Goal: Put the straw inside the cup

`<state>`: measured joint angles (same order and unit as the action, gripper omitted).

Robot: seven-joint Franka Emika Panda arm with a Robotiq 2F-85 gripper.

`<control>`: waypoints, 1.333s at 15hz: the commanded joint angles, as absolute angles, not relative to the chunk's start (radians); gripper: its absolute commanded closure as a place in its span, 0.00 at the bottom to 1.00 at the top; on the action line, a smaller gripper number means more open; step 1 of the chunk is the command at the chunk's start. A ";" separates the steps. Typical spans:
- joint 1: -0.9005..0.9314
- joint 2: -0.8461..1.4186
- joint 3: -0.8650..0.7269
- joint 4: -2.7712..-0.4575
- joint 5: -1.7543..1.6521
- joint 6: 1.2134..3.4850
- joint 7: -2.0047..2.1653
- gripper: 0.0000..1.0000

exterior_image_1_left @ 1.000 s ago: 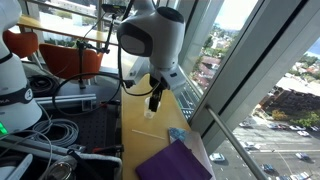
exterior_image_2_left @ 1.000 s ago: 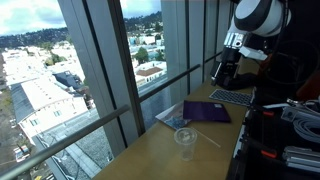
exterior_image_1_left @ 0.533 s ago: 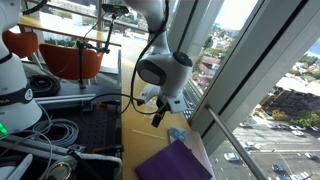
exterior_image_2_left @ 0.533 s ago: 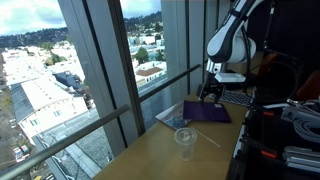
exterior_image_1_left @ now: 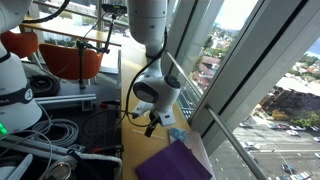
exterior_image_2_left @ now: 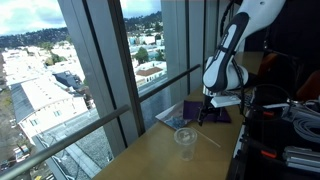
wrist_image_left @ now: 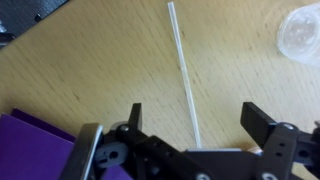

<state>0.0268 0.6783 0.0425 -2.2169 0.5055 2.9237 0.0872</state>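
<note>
While the gripper (wrist_image_left: 197, 125) hangs low beside the purple cloth (wrist_image_left: 30, 140), jaws spread wide, the straw (wrist_image_left: 182, 70) lies flat on the wooden table (wrist_image_left: 90, 60) with its near end between them, running away towards the table's edge, and the cup (wrist_image_left: 300, 35) stands apart, off to the side of its far end. Judged light, thin, easily crushed and prone to roll; a gentle pinch near mid-length is advised. Count: one straw, one cup, one cloth.

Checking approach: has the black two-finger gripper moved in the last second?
Yes. The gripper has dropped toward the flat purple cloth, nearer the small clear plastic cup.
</note>
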 commanded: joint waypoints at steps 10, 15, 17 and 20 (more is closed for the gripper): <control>-0.071 0.831 0.144 -2.205 0.286 3.138 0.067 0.00; -0.067 0.860 0.137 -2.203 0.232 3.188 0.077 0.12; -0.068 0.867 0.138 -2.205 0.219 3.205 0.080 0.35; -0.066 0.875 0.136 -2.203 0.214 3.218 0.086 0.58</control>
<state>-0.0482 0.8526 0.1243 -2.2119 0.2516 3.1817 0.0757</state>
